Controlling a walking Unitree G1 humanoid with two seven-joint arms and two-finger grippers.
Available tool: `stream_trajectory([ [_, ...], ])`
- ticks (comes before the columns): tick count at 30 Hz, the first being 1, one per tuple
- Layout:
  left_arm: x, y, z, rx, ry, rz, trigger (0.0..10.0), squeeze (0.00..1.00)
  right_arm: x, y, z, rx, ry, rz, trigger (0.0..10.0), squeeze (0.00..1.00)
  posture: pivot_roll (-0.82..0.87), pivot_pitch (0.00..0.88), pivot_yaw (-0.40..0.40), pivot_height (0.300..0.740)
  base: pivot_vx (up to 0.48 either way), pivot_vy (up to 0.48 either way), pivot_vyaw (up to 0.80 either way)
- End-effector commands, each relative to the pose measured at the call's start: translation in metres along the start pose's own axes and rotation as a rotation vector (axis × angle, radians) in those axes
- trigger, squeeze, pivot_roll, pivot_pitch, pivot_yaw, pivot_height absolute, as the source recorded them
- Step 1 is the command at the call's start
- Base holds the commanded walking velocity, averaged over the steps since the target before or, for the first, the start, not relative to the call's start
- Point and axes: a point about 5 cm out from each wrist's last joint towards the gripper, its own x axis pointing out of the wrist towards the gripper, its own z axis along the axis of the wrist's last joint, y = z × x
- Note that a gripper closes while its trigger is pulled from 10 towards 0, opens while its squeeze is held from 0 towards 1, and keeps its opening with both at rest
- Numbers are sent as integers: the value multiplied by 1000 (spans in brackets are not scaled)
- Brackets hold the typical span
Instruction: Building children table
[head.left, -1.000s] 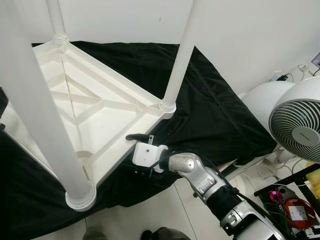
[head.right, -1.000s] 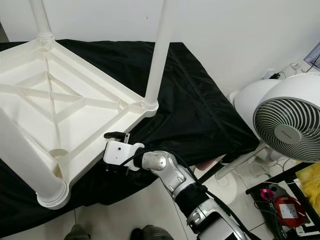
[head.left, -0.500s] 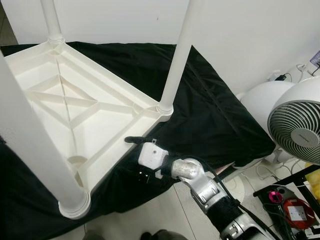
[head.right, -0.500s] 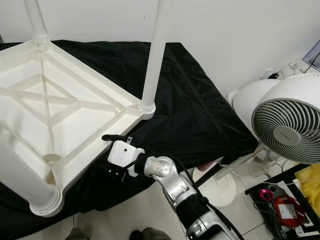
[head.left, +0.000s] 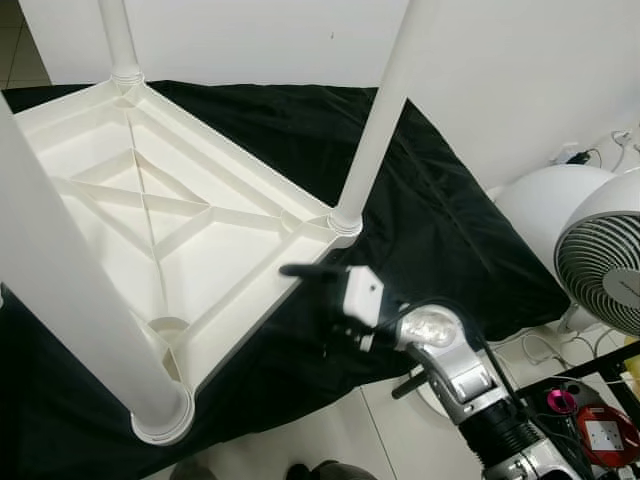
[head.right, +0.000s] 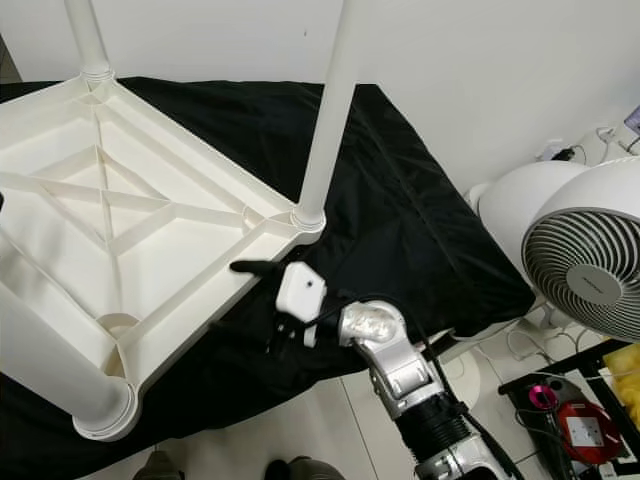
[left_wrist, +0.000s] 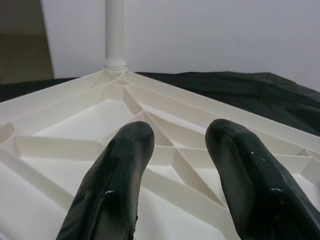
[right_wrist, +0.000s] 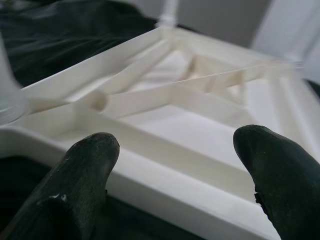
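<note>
Now the right gripper (right_wrist: 175, 150), fingers spread, hovers beside the upturned table's rim (head.right: 215, 268) over black cloth (head.right: 400, 220).

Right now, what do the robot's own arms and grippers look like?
The right arm is silver metal with a black ribbed section, black cable and white boxy wrist block. The right gripper and left gripper each have two long, glossy black, rounded fingers.
</note>
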Motion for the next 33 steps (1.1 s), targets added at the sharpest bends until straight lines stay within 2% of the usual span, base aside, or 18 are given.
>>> stream_trajectory([
  [1,2,-4,1,31,-5,-4,10000,0,-4,-9,0,19,-3,-75,10000,0,87,114,-86,740,0,0,0],
  [2,5,-2,-1,54,-1,65,10000,0,-7,-20,4,52,-30,-216,10000,0,96,108,-92,740,0,0,0],
  [3,5,-2,-1,54,-1,65,10000,0,-7,-20,4,52,-30,-216,10000,0,96,108,-92,740,0,0,0],
  [5,8,-1,-2,58,-13,152,10000,0,-9,-29,4,59,-33,-370,10000,0,100,105,-96,740,0,0,0],
  [8,10,-1,-3,55,-13,176,10000,0,-10,-31,3,76,-26,-407,10000,0,100,105,-96,740,0,0,0],
  [11,14,-4,-5,86,-10,236,10000,0,-12,-35,1,101,-14,-487,10000,0,101,104,-100,740,0,0,0],
  [13,14,-4,-5,86,-10,236,10000,0,-12,-35,1,101,-14,-487,10000,0,101,104,-100,740,0,0,0],
  [15,20,-7,-8,128,-5,312,10000,0,-16,-43,-3,118,15,-620,10000,0,100,88,-105,740,0,0,0],
  [17,20,-7,-8,128,-5,312,10000,0,-16,-43,-3,118,15,-620,10000,0,100,88,-105,740,0,0,0],
  [20,27,-9,-9,113,-24,358,10000,0,-23,-53,-9,122,46,-742,10000,0,93,75,-98,740,0,0,0],
  [24,30,-9,-10,95,-30,368,10000,0,-25,-57,-9,115,51,-785,10000,0,92,69,-97,740,0,0,0],
  [27,35,-11,-14,72,-32,366,10000,0,-30,-62,-8,106,59,-843,10000,0,91,61,-94,740,0,0,488],
  [33,40,-14,-18,55,-31,361,10000,0,-32,-64,-12,101,85,-872,10000,0,91,49,-94,740,0,0,701],
])
